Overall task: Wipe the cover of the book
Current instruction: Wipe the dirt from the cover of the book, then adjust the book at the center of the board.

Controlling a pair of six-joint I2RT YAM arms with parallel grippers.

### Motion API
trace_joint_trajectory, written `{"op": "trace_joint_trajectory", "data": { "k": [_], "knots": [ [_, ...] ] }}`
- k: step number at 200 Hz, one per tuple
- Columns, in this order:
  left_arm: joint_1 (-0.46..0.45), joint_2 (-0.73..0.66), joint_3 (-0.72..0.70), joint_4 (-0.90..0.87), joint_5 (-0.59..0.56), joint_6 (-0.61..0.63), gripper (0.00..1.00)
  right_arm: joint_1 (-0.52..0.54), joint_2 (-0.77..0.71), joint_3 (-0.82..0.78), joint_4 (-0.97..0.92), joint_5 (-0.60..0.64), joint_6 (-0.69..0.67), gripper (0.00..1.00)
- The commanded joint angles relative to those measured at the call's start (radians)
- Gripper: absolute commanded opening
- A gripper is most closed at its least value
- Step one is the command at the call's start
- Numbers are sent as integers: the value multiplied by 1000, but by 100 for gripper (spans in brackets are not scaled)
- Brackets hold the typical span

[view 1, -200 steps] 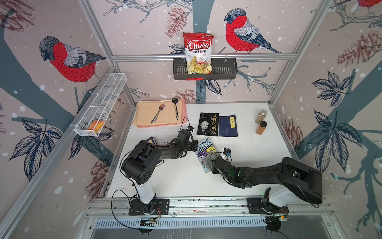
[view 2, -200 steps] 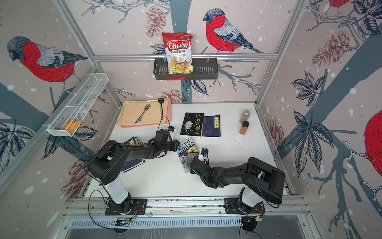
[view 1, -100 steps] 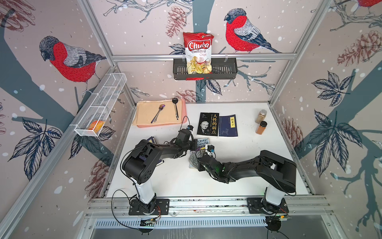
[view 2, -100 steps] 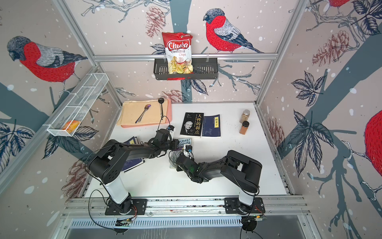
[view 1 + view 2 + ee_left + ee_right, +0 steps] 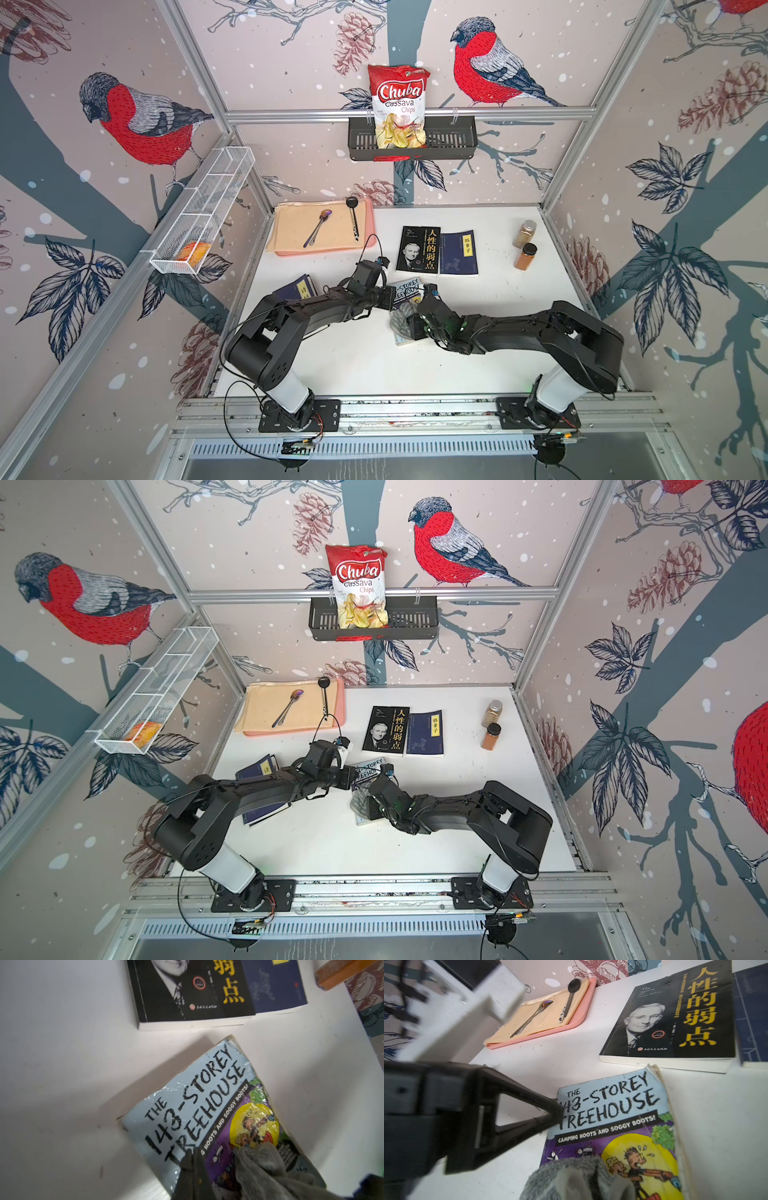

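The book [image 5: 409,289] [image 5: 368,769], a worn paperback with a light-blue and purple cover [image 5: 197,1093] [image 5: 612,1105], lies tilted at the table's middle. My left gripper [image 5: 391,297] [image 5: 347,779] [image 5: 192,1152] is shut, and its tips [image 5: 558,1112] are just above the title end of the cover. My right gripper [image 5: 411,326] [image 5: 372,806] [image 5: 591,1180] is shut on a grey cloth [image 5: 399,322] [image 5: 261,1163] [image 5: 566,1178]. The cloth rests on the purple lower part of the cover and hides the right fingers.
A black book [image 5: 419,249] and a blue book [image 5: 457,253] lie just behind. Another blue book [image 5: 297,289] sits under my left arm. A pink tray [image 5: 365,245] with spoons stands back left, and two spice jars [image 5: 525,245] back right.
My right gripper swept the cloth leftward across the cover, then came back a little to the right. The left gripper rose a little.
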Motion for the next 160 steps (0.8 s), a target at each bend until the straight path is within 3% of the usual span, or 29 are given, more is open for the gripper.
{"op": "trace_joint_trajectory", "data": {
  "k": [1,51,70,115,160],
  "knots": [
    [-1,-77,-7,-56,11,12,0,-30,-16,21,-161,7,-61,10],
    [-35,-251,-160,-2,69,-82,0,-110,-80,58,-190,12,-121,10],
    [-60,-267,-201,0,28,-110,0,-145,-130,33,-189,11,-126,10],
    [-63,-216,-217,-17,-64,-142,0,-246,-122,-27,-201,30,-137,8],
    [-61,-91,-118,-18,-94,-105,0,-198,-43,-36,-162,-36,-124,8]
  ]
}}
